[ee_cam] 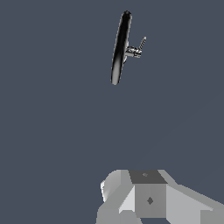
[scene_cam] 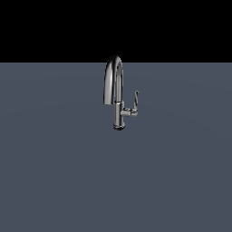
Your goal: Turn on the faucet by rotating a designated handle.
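A shiny chrome faucet (scene_cam: 118, 111) stands upright on the grey floor in the exterior view, its arched spout (scene_cam: 112, 72) curving toward that view's left. The handle (scene_cam: 136, 98), a thin lever blade, points up from a short stub on the exterior view's right of the body. No arm shows in that view. The wrist view looks down on the faucet (ee_cam: 120, 48) from above, with the handle (ee_cam: 142, 43) sticking out sideways. Grey parts of my gripper (ee_cam: 146, 194) fill the picture's edge, well away from the faucet. Its fingers cannot be told apart, and nothing is seen held.
A flat grey-blue floor (scene_cam: 54, 172) spreads all around the faucet, and a black background sits above its far edge. A dark round base (scene_cam: 119, 128) carries the faucet.
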`<state>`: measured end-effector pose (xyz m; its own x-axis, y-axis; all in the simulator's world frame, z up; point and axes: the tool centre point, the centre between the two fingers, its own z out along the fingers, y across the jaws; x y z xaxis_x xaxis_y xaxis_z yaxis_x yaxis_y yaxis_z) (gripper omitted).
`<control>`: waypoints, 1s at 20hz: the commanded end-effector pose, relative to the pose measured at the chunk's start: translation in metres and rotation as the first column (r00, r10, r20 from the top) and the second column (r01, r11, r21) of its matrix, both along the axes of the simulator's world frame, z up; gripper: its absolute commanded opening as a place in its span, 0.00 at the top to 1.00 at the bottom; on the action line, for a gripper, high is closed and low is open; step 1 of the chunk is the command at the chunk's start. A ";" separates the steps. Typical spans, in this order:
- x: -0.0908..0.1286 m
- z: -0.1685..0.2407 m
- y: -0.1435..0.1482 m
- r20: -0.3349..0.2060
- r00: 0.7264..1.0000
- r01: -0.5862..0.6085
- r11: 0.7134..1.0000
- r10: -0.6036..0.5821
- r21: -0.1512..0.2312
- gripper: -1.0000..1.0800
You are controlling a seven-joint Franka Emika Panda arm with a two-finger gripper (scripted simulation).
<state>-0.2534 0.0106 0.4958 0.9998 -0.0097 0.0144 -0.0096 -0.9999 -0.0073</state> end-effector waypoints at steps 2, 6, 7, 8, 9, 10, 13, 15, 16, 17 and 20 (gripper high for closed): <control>0.000 0.000 0.000 0.000 1.000 0.000 1.000 0.000 0.000 1.00; 0.004 0.000 0.000 -0.007 1.000 0.009 1.000 -0.009 0.009 1.00; 0.005 0.000 0.000 -0.011 1.000 0.013 1.000 -0.013 0.013 1.00; 0.007 -0.001 0.000 -0.014 1.000 0.018 1.000 -0.017 0.017 1.00; 0.009 -0.001 0.000 -0.019 1.000 0.023 0.999 -0.023 0.022 1.00; 0.012 -0.001 0.000 -0.024 0.999 0.029 0.999 -0.029 0.028 1.00; 0.021 -0.002 0.000 -0.043 0.998 0.053 0.997 -0.051 0.050 1.00; 0.029 -0.003 0.000 -0.060 0.996 0.073 0.995 -0.069 0.068 1.00; 0.033 -0.003 0.000 -0.069 0.994 0.084 0.993 -0.079 0.078 1.00; 0.038 -0.004 0.000 -0.080 0.993 0.096 0.991 -0.089 0.089 1.00; 0.054 -0.006 -0.001 -0.116 0.985 0.139 0.983 -0.125 0.124 1.00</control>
